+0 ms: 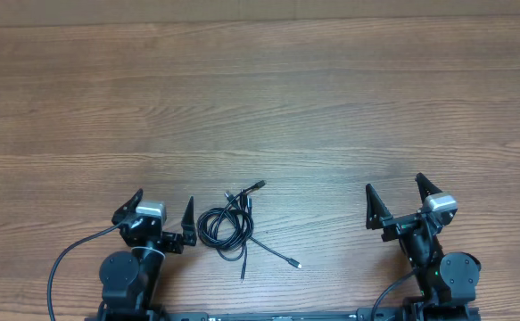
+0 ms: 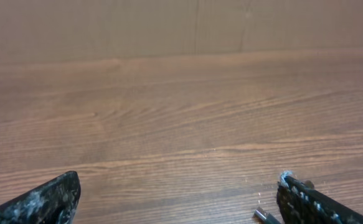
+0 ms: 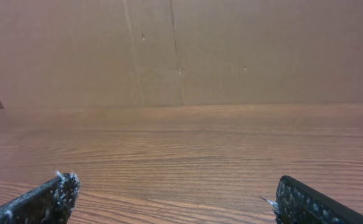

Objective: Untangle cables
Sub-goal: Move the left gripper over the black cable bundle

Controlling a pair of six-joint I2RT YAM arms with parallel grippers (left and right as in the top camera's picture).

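Observation:
The cables (image 1: 227, 226) lie as a small black coiled bundle on the wooden table (image 1: 268, 107), near the front edge, with loose strands and plug tips reaching up-right and down-right. My left gripper (image 1: 162, 211) is open and empty just left of the bundle. In the left wrist view the gripper (image 2: 180, 194) shows wide-apart fingers, with one plug tip (image 2: 265, 216) beside the right finger. My right gripper (image 1: 395, 198) is open and empty, well to the right of the cables. The right wrist view (image 3: 175, 196) shows only bare wood between its fingers.
The wooden table stretches far ahead of both arms. A brown cardboard wall (image 3: 181, 50) stands at the table's far edge. Thick black arm wires (image 1: 59, 263) loop at the front left.

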